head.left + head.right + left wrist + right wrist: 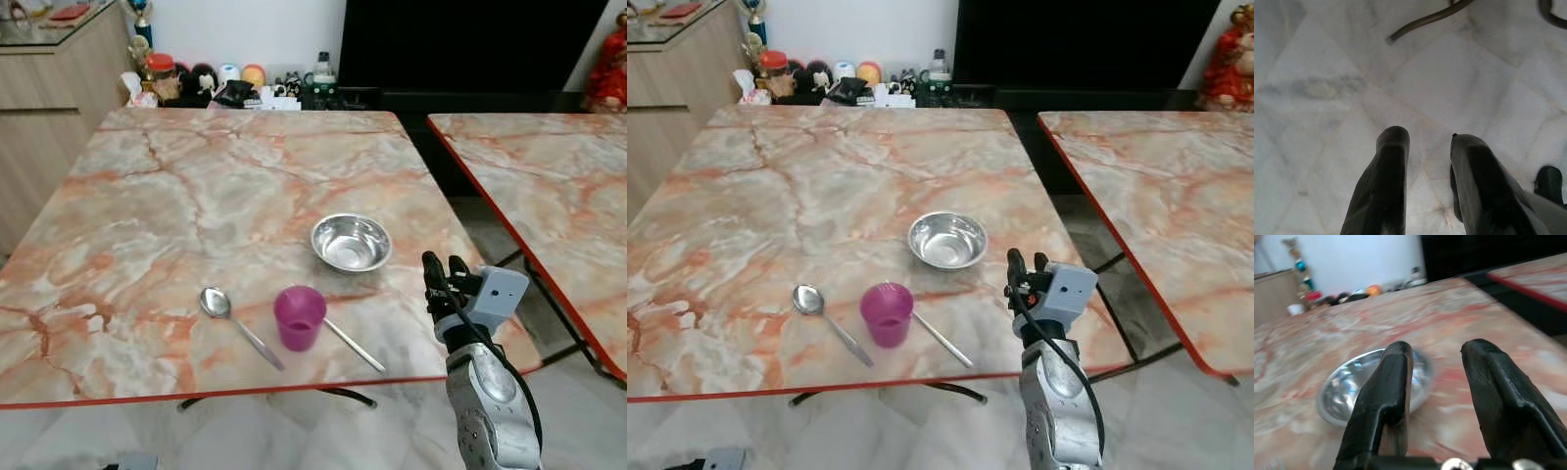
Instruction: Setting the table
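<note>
On the marble table (196, 186) sit a steel bowl (351, 242), a purple cup (299, 316) nearer the front edge, a spoon (233, 321) left of the cup and a thin metal utensil (355, 346) right of it. My right gripper (443, 274) hovers open over the table's front right corner, a short way right of the bowl, with nothing between its fingers. In the right wrist view the bowl (1369, 382) lies just beyond the fingertips (1398, 357). My left gripper (1425, 142) hangs open over the floor.
A second marble table (549, 176) stands to the right across a narrow gap. Jars, cups and clutter (216, 83) line the far edge by the wall. A wooden cabinet (49, 88) stands at the left. Table legs (1425, 19) cross the tiled floor.
</note>
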Motion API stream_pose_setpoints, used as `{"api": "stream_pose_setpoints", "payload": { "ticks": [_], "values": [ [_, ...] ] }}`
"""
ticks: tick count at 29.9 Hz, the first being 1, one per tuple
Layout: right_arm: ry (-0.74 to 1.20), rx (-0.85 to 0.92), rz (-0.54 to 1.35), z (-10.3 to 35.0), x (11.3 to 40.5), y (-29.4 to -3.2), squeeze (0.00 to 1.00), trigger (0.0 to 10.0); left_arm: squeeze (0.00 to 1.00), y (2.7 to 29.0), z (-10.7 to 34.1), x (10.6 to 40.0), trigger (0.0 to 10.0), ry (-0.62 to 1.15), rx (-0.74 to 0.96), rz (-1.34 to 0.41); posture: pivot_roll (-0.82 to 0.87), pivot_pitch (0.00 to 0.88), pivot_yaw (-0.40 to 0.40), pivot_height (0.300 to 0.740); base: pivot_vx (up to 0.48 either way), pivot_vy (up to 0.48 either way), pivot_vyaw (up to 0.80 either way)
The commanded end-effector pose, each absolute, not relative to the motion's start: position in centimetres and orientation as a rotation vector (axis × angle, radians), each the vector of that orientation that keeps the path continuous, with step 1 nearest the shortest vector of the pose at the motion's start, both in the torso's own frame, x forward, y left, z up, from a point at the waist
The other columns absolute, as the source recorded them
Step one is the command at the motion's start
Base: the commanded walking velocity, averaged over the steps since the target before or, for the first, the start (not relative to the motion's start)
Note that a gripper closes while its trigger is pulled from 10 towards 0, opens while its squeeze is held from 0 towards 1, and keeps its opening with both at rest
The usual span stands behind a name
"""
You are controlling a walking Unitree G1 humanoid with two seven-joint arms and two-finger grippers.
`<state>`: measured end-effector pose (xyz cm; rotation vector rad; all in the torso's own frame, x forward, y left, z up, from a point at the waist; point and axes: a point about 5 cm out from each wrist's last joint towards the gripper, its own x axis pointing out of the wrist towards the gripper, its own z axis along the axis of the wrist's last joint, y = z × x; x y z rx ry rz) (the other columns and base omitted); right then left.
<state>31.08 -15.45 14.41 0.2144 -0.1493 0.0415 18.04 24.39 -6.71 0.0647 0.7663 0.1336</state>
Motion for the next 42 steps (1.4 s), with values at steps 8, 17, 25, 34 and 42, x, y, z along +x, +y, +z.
{"api": "stream_pose_setpoints", "payload": {
  "ticks": [8, 17, 25, 34, 42],
  "values": [
    [-0.147, 0.228, 0.086, 14.5, 31.0, -14.8, 0.0, 10.0, 0.0, 24.6, -7.2, 17.1, 10.0, 0.798, 0.053, 0.151, -0.04, 0.107, -0.029, 0.74, 0.261, 0.0, 0.19],
    [-0.126, 0.3, 0.006, 14.1, 30.3, -15.5, 0.0, 10.0, 0.0, 24.6, -7.2, 16.9, 10.0, 0.797, 0.053, 0.154, -0.04, 0.11, -0.032, 0.74, 0.0, 0.0, 0.0],
    [-0.101, 0.383, -0.115, 13.5, 28.5, -17.2, 0.6, 10.0, 0.0, 24.7, -7.3, 16.8, 10.0, 0.809, 0.064, 0.145, -0.04, 0.117, -0.035, 0.74, 0.0, 0.0, 0.0],
    [0.043, 0.516, -0.09, 11.4, 27.1, -17.3, 0.0, 10.0, 0.0, 24.8, -7.4, 16.4, 10.0, 0.82, 0.07, 0.144, -0.04, 0.123, -0.038, 0.74, 0.0, 0.0, 0.0],
    [0.107, 0.651, -0.059, 10.8, 27.6, -16.9, 0.0, 10.0, 0.0, 24.9, -7.4, 16.4, 10.0, 0.817, 0.068, 0.148, -0.03, 0.119, -0.04, 0.74, 0.0, 0.0, 0.0]
  ]
}}
